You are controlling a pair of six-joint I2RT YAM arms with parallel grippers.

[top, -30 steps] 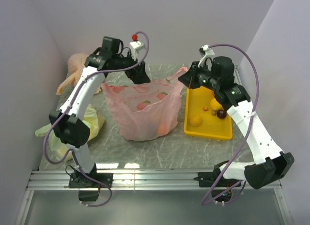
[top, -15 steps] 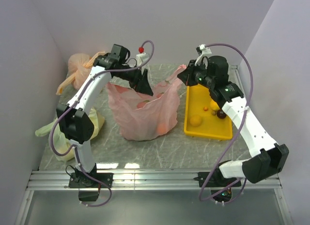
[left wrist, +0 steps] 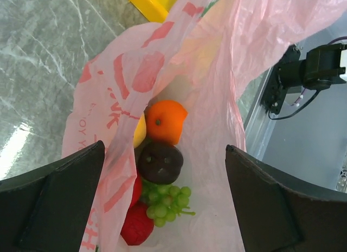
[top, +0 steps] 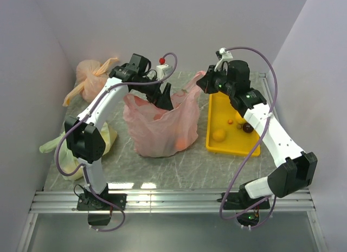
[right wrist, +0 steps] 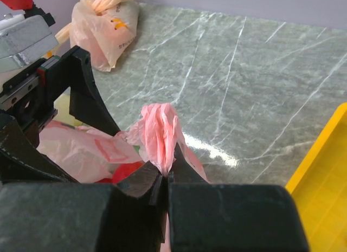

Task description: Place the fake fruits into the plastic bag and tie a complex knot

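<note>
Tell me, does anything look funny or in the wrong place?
Yes. A few fake fruits sit in the yellow tray, outside the pink plastic bag, while the right gripper pinches one bag handle. Nothing looks spilled or torn.

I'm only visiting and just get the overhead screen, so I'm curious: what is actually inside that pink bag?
Observer: The left wrist camera looks straight into the pink bag: an orange, a dark brown fruit, green grapes and red fruit.
Operator: Is the right arm gripping it?
Observer: Yes. The right fingers are shut on a bunched handle.
Operator: And the left one?
Observer: The left fingers are spread wide, the bag's mouth between them, nothing pinched.
</note>
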